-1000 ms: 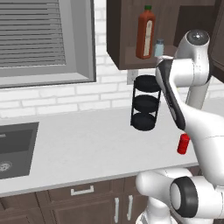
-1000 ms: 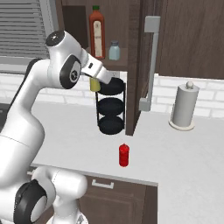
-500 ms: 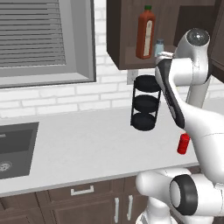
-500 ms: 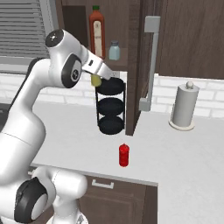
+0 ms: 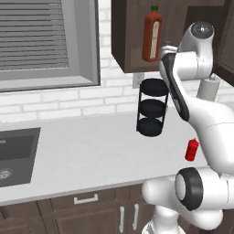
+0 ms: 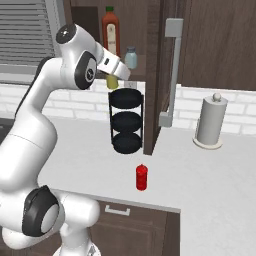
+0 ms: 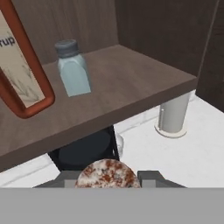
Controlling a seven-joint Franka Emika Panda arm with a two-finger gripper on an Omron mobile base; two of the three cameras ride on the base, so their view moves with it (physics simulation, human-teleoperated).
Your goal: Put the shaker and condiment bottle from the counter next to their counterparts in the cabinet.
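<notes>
while the small yellow-green cylindrical shaker (image 6: 112,81) hangs clamped in the two-finger gripper (image 6: 114,75) at centre-left of the right base view, just below the shelf edge of the dark brown wooden wall cabinet (image 6: 145,65), the step in hand looks like lifting it onto that shelf. to do it well, i judge the shaker's base must rise above the shelf lip before going forward, so it does not catch the board's front edge. it should then settle upright on the bare wood beside the small pale blue shaker with a grey cap (image 7: 73,68), in the upper left of the hand view, without nudging it or the tall orange-red sauce bottle with a green cap (image 6: 110,30) at the far left. keeping above the black three-tier round rack (image 6: 126,121) underneath also matters.

in the hand view the held shaker shows its round, pale, rust-speckled top at bottom centre; its green body is plain in the right base view. the small bright red condiment bottle (image 6: 142,177) stands upright on the pale counter (image 6: 210,170), low and centre in the right base view, well apart from the rack.
</notes>
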